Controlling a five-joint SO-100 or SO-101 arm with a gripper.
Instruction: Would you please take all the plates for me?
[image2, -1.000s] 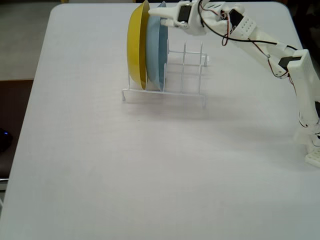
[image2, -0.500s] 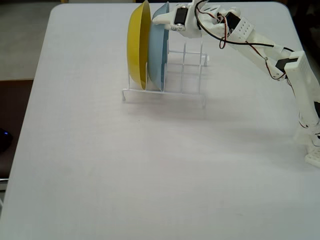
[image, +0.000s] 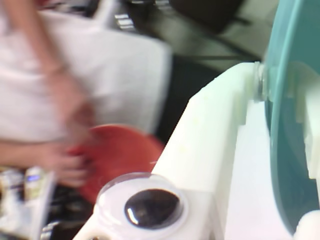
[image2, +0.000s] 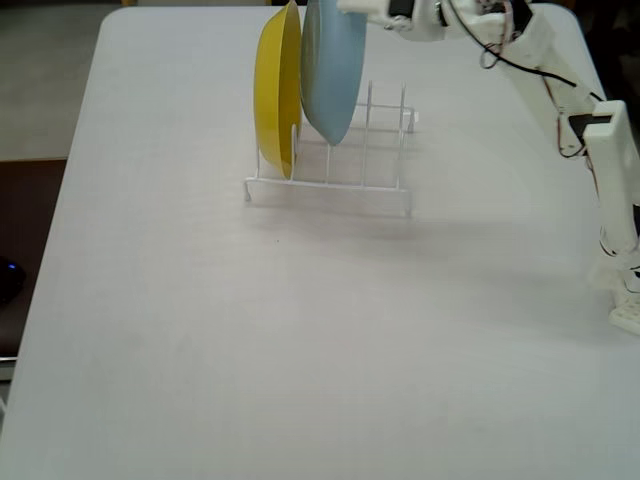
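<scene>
Near the far edge of the white table (image2: 200, 330), about at its middle in the fixed view: white wire rack (image2: 340, 185) with yellow plate (image2: 277, 95) standing upright on edge in its leftmost slot. Just right of that, light blue plate (image2: 332, 70), also on edge, lifted with its lower rim above the rack's base, top rim pinched by the gripper (image2: 345, 8) reaching in from the far right corner. Jaws closed narrow on that rim, shown close in the wrist view (image: 287, 120). Beyond the table in the wrist view, blurred: orange plate (image: 122, 152) in a person's hand (image: 65, 160). Cream-white plate unseen in either view.
</scene>
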